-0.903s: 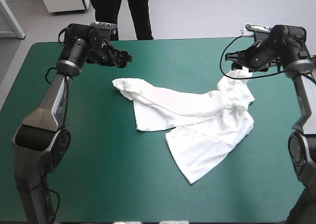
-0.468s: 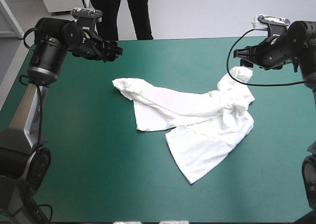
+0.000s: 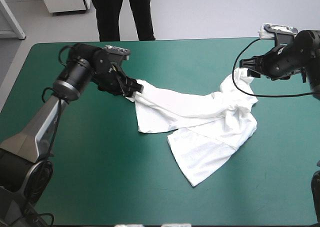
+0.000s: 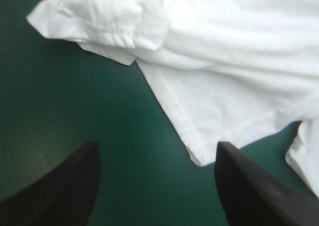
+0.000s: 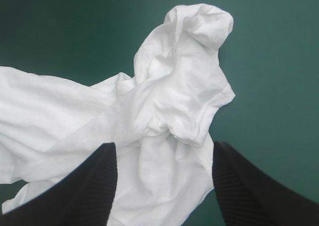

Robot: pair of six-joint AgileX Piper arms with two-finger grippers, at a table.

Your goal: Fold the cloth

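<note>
Mid-surface (image 3: 100,177), the T-shirt (image 3: 200,132) is seen crumpled, nothing folded yet; left gripper (image 3: 134,89) and right gripper (image 3: 250,68) are poised at its far ends, fingers (image 4: 65,186) apart, nothing gripped.

From where I stand, the left arm (image 3: 47,119) comes in long and low, bent at the elbow, with the forearm climbing toward a dark wrist. Beyond the wrist, the left tool (image 3: 134,88) tips down and inward, held well above the counter (image 3: 100,177). Its two black fingers (image 4: 70,186) stand well apart, wide bases out to either side and tips pointing forward. Opposite, the right arm (image 3: 297,49) is carried higher, its wrist section running nearly level. The right tool (image 3: 248,67) at its end points inward, toward the left tool and well apart from it. Its black fingers (image 5: 84,186) are likewise apart and angled downward.
</note>
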